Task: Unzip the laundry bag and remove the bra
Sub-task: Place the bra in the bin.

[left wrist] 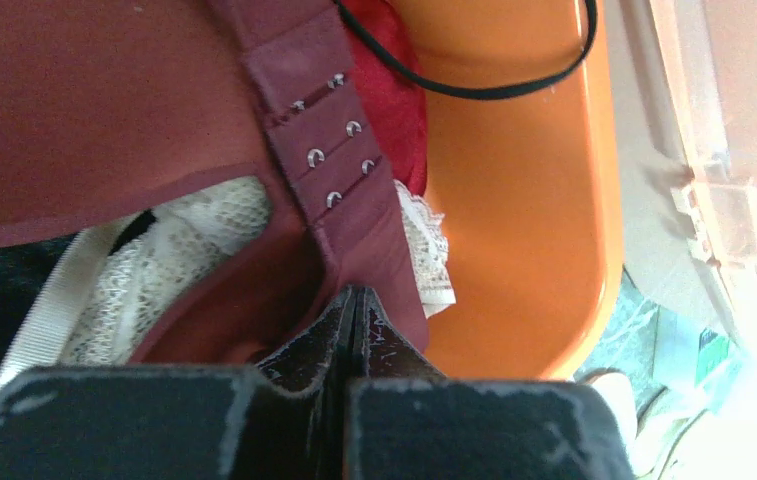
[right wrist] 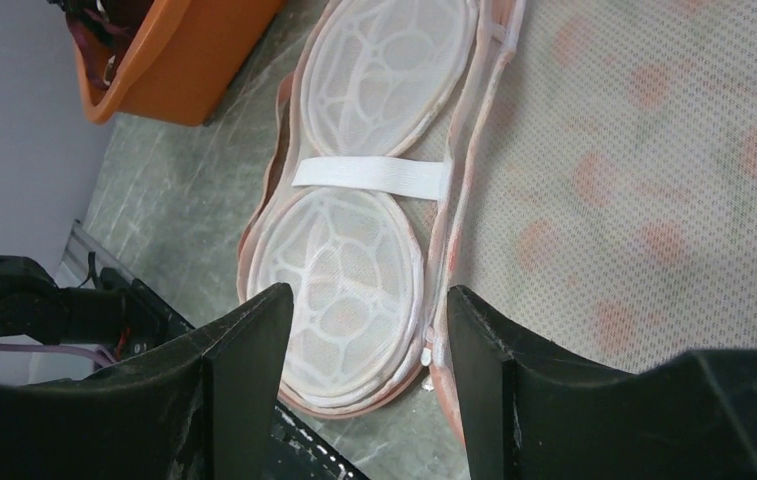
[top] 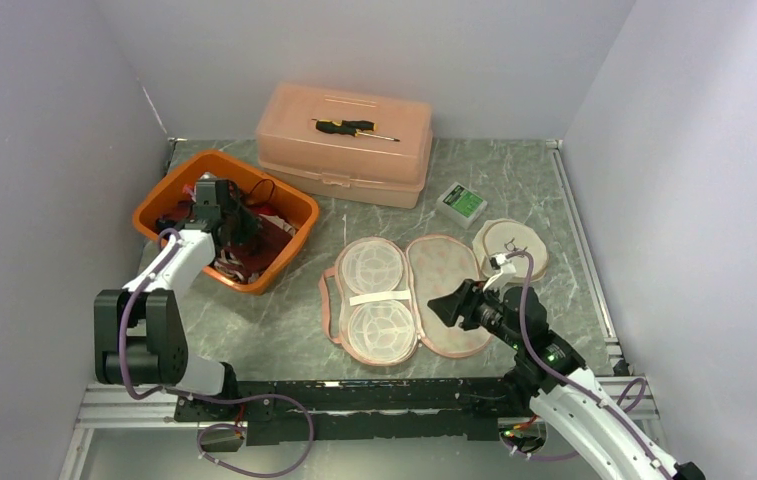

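The left pincer, closed, angles down onto a half-hidden bra left of the laundry bag; the right pincer hovers wide above it.

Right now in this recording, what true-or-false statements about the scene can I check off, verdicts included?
1. The laundry bag lies unzipped and spread open on the table. True.
2. The right hand is shut on the bag's zipper. False: it hovers open over the bag, holding nothing.
3. The left hand is closed, its tips at the maroon bra inside the orange bin. True.
4. The screwdriver lies on the table beside the bag. False: it rests on the lid of the peach plastic case.
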`<state>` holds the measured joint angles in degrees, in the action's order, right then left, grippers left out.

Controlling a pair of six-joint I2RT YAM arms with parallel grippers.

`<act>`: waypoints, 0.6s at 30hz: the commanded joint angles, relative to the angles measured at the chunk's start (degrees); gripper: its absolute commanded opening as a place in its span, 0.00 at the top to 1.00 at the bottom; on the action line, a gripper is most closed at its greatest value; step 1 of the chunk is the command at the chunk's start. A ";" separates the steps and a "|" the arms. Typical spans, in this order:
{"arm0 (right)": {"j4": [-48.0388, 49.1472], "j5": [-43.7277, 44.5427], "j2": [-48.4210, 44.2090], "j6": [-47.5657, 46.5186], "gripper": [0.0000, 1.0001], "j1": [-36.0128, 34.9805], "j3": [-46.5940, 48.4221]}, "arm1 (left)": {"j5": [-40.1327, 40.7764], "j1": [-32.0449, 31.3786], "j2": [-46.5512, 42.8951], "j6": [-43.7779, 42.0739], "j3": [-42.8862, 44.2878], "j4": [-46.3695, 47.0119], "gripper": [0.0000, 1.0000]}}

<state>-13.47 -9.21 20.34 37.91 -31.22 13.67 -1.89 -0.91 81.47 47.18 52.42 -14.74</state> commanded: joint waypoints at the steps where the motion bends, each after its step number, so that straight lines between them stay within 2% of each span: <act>1: -2.84 2.81 -2.48 -0.75 0.38 -0.10 2.77 | 3.61 0.73 -0.31 2.19 -0.38 0.27 0.97; 6: -5.62 6.48 -3.45 -0.10 0.37 -0.10 4.18 | 3.07 2.03 -4.03 1.97 -0.93 -0.71 0.97; 9: -8.35 12.16 -3.61 3.91 0.29 -0.08 5.03 | -1.59 1.22 -8.21 -0.23 -0.01 -1.62 0.90; 10: -8.87 14.21 -3.87 4.78 0.25 -0.07 5.08 | -2.57 -0.53 -9.49 -1.75 0.84 -2.73 0.85; 14: -9.87 18.48 -4.92 6.30 0.17 -0.12 5.33 | -5.24 -9.57 -15.53 -6.81 2.92 -7.26 0.48; 18: -12.46 24.72 -3.46 6.42 0.16 -0.01 6.97 | -1.59 -23.50 -20.15 -7.95 1.71 -10.38 0.37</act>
<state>-23.99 7.18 16.10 43.07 -31.22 16.58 -4.40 -14.61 65.08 42.57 53.28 -20.84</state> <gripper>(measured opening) 0.833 0.611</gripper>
